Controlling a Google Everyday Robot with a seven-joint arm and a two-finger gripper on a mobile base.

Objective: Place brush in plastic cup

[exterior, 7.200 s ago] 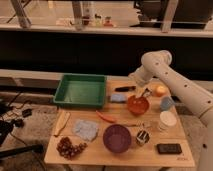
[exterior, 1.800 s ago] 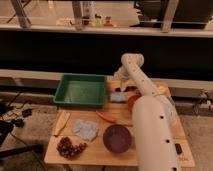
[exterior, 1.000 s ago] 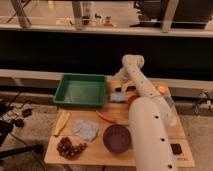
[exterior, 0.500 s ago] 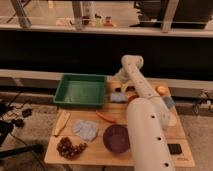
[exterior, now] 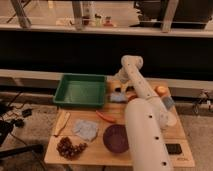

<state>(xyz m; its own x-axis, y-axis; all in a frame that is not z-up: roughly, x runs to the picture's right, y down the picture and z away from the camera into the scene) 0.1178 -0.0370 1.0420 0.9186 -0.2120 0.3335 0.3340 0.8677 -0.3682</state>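
Note:
My arm rises from the bottom middle, bends at an elbow (exterior: 131,63) and comes down to the far middle of the wooden table (exterior: 95,156). My gripper (exterior: 118,88) is low over the table, just right of the green tray and above a small blue object (exterior: 118,98). The brush shows partly at the gripper. A white plastic cup (exterior: 171,119) peeks out at the arm's right edge. The orange bowl (exterior: 131,97) is mostly hidden behind the arm.
A green tray (exterior: 80,91) stands at the back left. An orange carrot-like stick (exterior: 106,117), blue cloth (exterior: 86,129), purple bowl (exterior: 116,138), dark grapes (exterior: 70,147) and a pale strip (exterior: 61,122) lie in front. An orange fruit (exterior: 161,91), grey cup (exterior: 167,103) and black device (exterior: 175,148) are on the right.
Since seven seconds ago the arm has swung from the right side across the middle, covering the bowl and cups. Over the last second the gripper has barely moved near the tray's right edge.

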